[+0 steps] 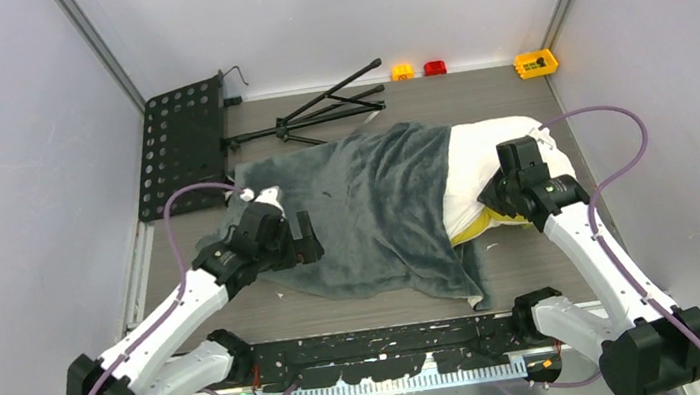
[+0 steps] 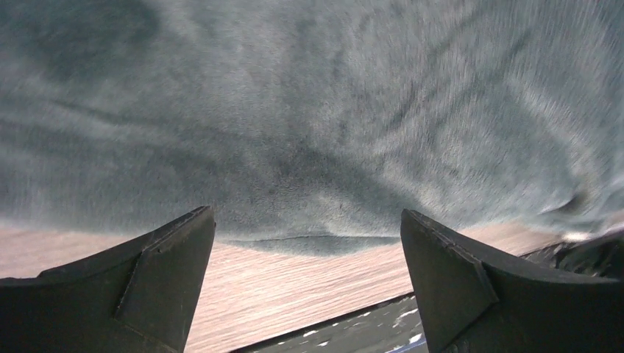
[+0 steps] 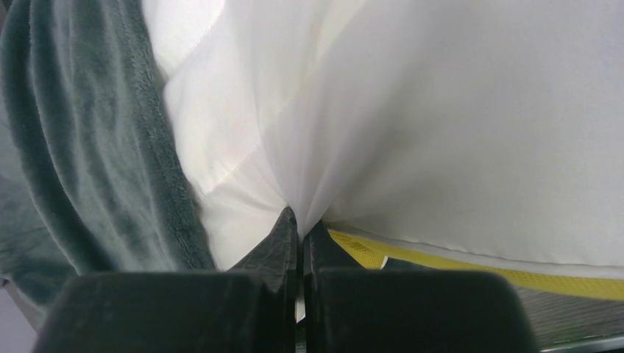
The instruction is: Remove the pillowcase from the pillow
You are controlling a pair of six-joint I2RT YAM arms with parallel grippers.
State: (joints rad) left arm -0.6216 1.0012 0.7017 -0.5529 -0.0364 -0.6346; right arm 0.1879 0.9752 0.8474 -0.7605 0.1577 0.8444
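Pillowcase [image 1: 368, 215] lies centre, covering 9 o'clock half of pillow [image 1: 497, 154]. Right gripper [image 3: 300, 220] clenched on white pillow fabric: use as anchor. Left gripper [image 2: 307, 215] released; pinch fleece deep, pull toward 9 o'clock.

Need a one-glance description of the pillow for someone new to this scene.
Start at the big dark grey plush pillowcase sprawled across the table. The pillow sticks out of its right end, pinched by the right end effector. It's the only puffy white thing, with a yellow band along its near edge.
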